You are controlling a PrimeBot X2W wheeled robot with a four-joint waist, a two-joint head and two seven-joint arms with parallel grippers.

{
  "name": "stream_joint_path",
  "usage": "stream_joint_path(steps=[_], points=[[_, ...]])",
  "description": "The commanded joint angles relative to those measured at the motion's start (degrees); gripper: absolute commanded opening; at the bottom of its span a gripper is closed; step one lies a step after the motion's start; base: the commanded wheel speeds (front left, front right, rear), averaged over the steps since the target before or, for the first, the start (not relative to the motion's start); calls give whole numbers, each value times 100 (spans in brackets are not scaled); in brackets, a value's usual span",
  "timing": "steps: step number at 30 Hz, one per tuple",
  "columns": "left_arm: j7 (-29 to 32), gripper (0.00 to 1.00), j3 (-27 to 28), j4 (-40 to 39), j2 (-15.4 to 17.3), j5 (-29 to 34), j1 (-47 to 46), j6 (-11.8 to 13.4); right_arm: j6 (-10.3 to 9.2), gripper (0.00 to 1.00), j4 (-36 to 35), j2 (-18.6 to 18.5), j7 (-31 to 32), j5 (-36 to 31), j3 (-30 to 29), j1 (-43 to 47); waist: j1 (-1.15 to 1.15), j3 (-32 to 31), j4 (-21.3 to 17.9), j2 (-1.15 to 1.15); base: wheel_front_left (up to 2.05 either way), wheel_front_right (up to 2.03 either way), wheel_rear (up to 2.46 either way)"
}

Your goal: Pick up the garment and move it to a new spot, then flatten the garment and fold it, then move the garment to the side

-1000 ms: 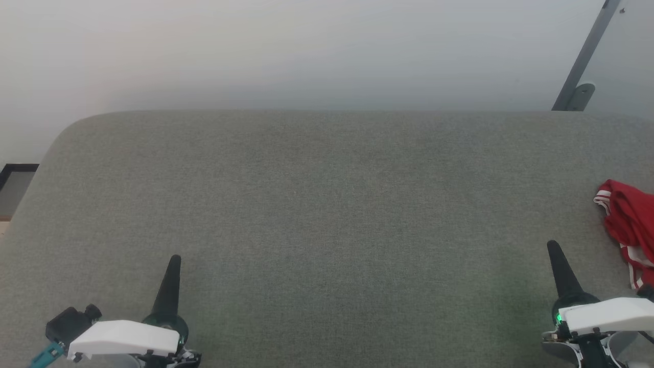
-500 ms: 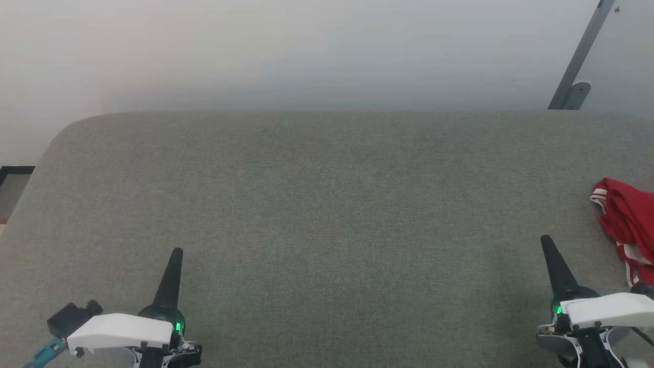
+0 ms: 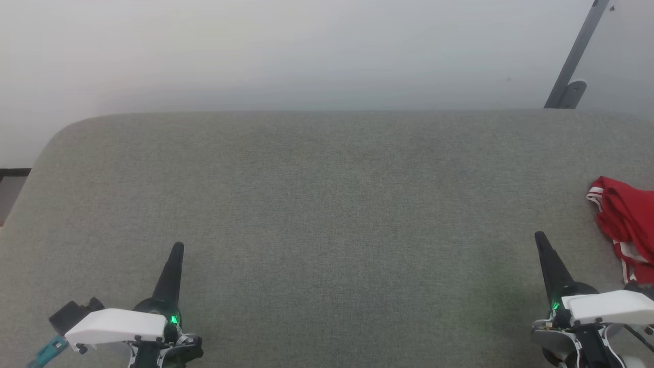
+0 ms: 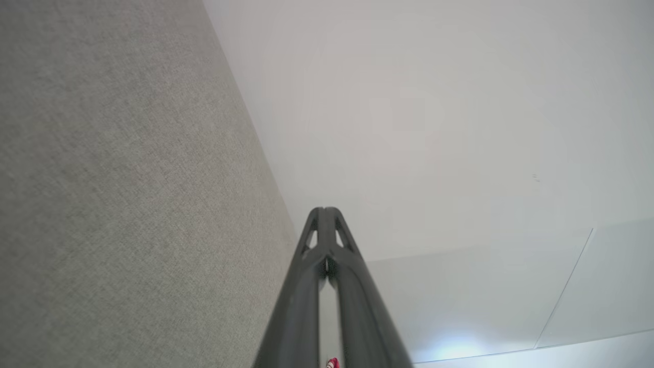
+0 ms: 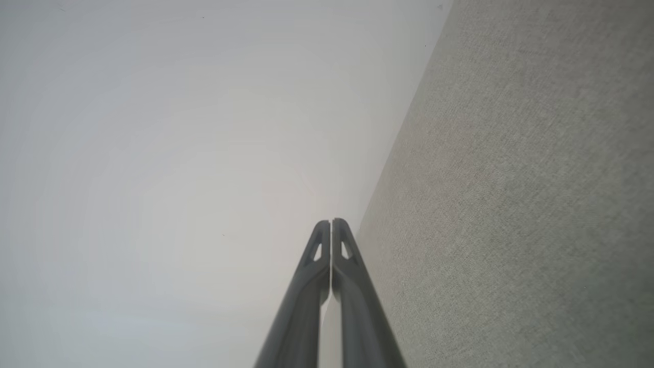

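1. The garment (image 3: 626, 225) lies bunched on the grey surface (image 3: 327, 194), cut off by the head view's right edge.
2. The right gripper (image 3: 539, 237), just beside the garment, has its jaws pressed together and empty.
3. The left gripper (image 3: 177, 248), well apart from the garment, likewise has its jaws together and empty.
4. The left wrist view catches a red speck (image 4: 332, 363), too small to make out.

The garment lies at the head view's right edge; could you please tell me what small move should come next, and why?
Probably swing the right tool toward the garment, opening it on the way. Its jaws are shut on nothing, and the garment lies bunched on the grey surface just to its right, ungrasped; the left tool is much farther off.
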Motion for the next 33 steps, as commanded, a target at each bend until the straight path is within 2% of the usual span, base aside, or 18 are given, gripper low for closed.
stream_joint_path(steps=[1, 24, 33], points=[[57, 0, 33, -7, -7, -138, -116, -12, 2, 0, -6, 23, 31, 146, -2, -105, 0, 0, -6, 0, 0, 0, 0], [311, 0, 103, 89, -69, -976, -270, -15, 2, 0, 38, 148, 241, 938, 2, -186, 0, -3, -80, 0, 0, 0, 0], [362, 0, 123, 108, -86, -1123, -290, -16, 2, 0, 49, 171, 281, 1100, 5, -200, 0, -3, -99, 0, 0, 0, 0]])
